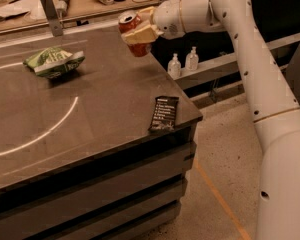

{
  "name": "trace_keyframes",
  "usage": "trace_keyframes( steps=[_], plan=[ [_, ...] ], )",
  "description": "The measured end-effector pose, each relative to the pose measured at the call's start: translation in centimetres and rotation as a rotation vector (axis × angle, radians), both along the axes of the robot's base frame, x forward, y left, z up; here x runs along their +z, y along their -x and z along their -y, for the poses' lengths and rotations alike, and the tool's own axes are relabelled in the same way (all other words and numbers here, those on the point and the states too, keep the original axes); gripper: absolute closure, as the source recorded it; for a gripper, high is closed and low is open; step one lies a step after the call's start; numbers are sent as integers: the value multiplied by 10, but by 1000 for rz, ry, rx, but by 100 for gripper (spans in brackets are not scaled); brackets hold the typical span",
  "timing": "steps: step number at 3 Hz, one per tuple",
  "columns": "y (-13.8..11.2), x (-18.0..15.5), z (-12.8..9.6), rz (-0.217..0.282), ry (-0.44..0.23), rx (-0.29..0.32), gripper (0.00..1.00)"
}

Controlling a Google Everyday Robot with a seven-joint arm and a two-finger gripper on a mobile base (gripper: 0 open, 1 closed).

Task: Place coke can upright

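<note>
1. The tool (pixel 138 32) is reaching in from the right at the end of a white arm (pixel 240 39). It is hanging over the far right part of the counter (pixel 105 99), close to the counter's right edge.
2. Its pale fingers (pixel 141 34) are pressing in on the coke can (pixel 128 22) and pinching it around the middle.
3. The coke can is being held a little above the counter top. It is tilting, with its silver top facing up and leaning to the left, and its red lower end is showing beneath the fingers.
4. A green-and-white snack bag (pixel 54 62) is lying on the far left part of the counter, well apart from the coke can.
5. A flat black wrapper (pixel 164 113) with white print is lying near the counter's front right corner, also well apart from the coke can.
6. A curved white line (pixel 50 129) is sweeping across the left half of the counter, on the near side of the snack bag.
7. Two small pump bottles (pixel 175 65) are standing side by side on a low shelf (pixel 225 64) past the counter's right edge, beneath the arm.
8. A light wooden bench (pixel 85 1) is running behind the counter, carrying small clutter that I cannot make out.
9. An orange stripe (pixel 220 199) is crossing the speckled floor (pixel 225 149) at the lower right.
</note>
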State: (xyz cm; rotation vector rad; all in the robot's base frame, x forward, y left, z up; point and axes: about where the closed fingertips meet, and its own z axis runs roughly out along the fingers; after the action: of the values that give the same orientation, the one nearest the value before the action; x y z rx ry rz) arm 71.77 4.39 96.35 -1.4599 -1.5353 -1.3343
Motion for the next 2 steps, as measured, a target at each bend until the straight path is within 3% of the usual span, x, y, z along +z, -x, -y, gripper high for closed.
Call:
trace_keyframes(
  steps=[1, 2],
  plan=[
    [0, -12, 5, 21, -69, 28, 100],
    [-1, -30, 8, -10, -148, 23, 82]
  ],
)
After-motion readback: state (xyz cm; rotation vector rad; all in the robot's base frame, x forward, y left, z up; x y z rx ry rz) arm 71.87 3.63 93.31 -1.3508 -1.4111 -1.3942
